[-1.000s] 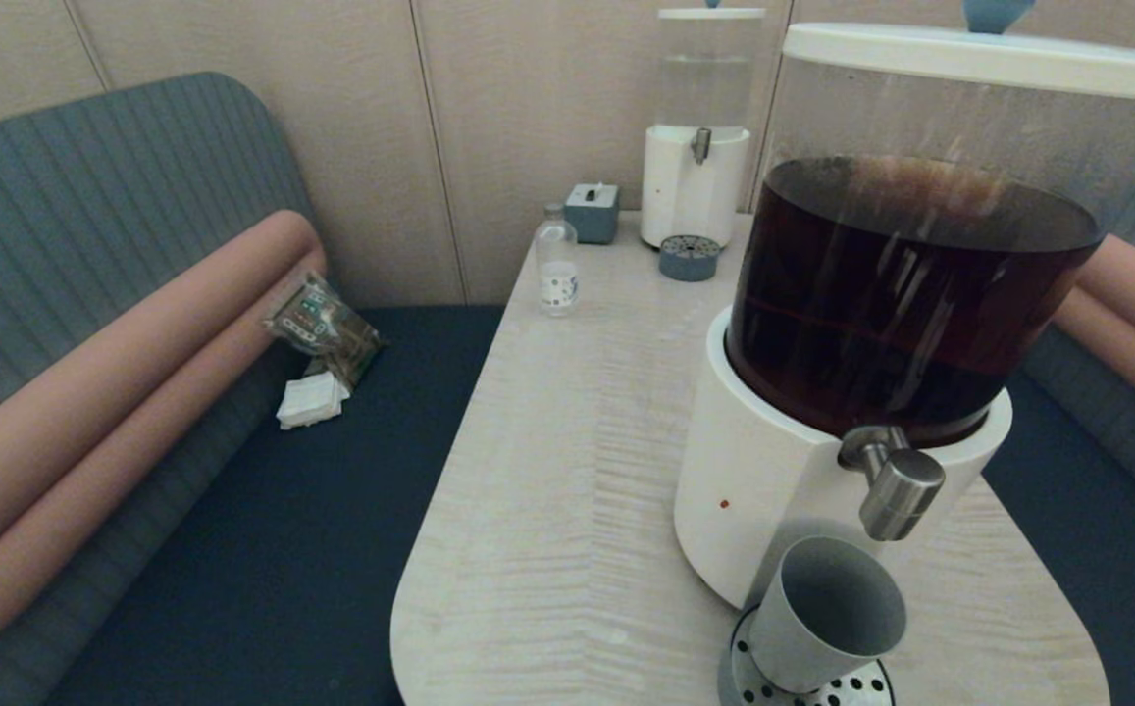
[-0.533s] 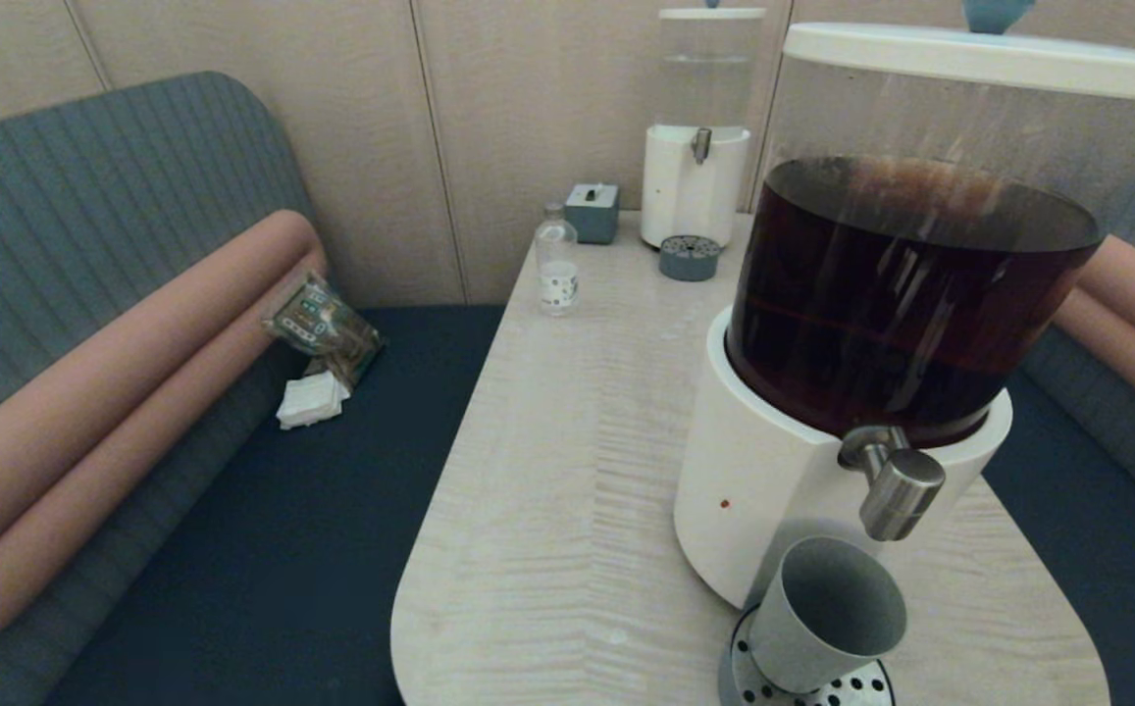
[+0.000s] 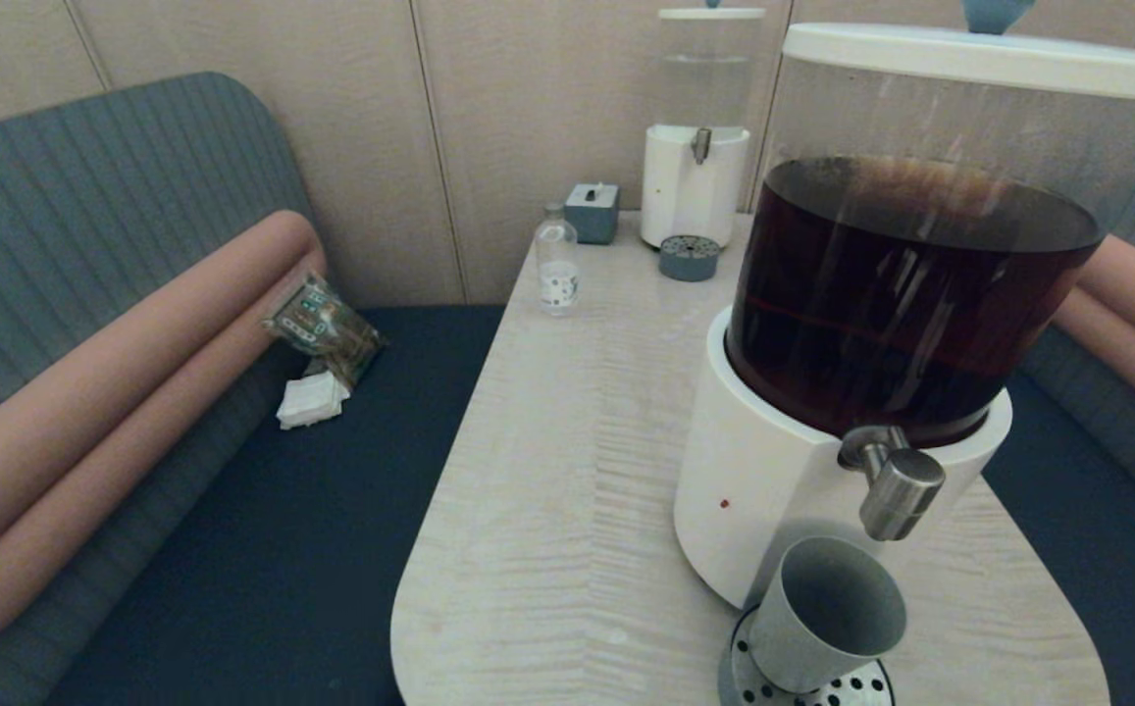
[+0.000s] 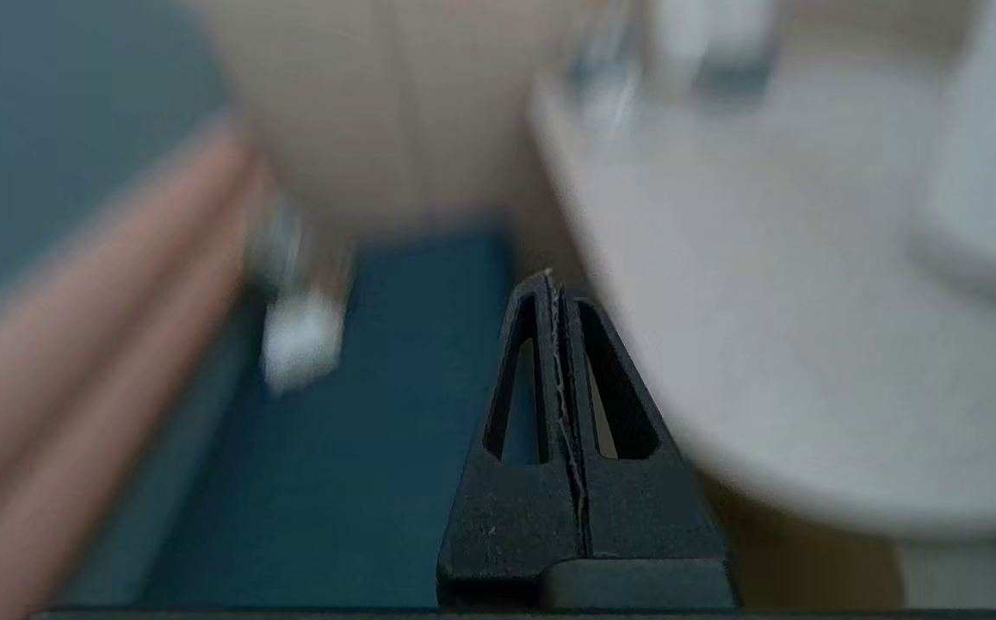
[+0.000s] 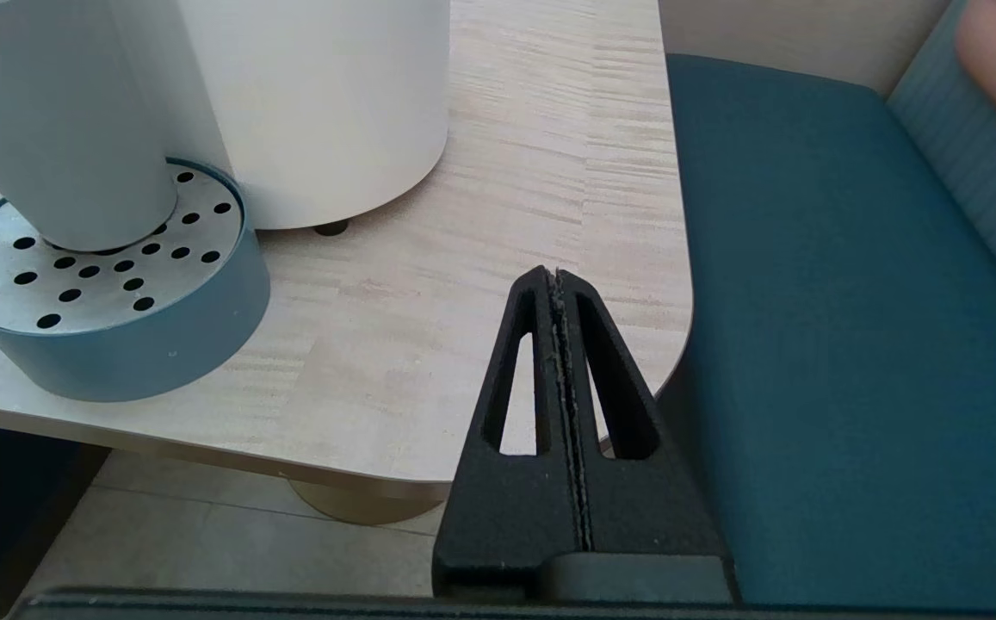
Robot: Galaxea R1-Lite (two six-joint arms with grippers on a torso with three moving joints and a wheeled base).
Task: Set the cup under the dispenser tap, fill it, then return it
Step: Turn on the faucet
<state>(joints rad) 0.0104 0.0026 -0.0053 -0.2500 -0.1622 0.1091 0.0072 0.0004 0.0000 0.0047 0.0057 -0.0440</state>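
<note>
The grey-green cup (image 3: 822, 613) stands empty on the perforated drip tray (image 3: 847, 688), just below and a little left of the brushed-steel dispenser tap (image 3: 899, 487). That tap juts from the large white-based dispenser (image 3: 773, 480) holding dark brown liquid. The right wrist view shows the cup (image 5: 58, 129) on the drip tray (image 5: 102, 293), well off to the side of my right gripper (image 5: 556, 277), which is shut and empty near the table's corner. My left gripper (image 4: 552, 280) is shut and empty, off the table's left edge over the blue seat. Neither gripper appears in the head view.
At the table's far end stand a small clear-liquid dispenser (image 3: 695, 176), its little drip tray (image 3: 690, 258), a clear plastic bottle (image 3: 557, 260) and a small grey box (image 3: 593, 211). A snack packet (image 3: 317, 324) and white napkins (image 3: 312, 402) lie on the left bench.
</note>
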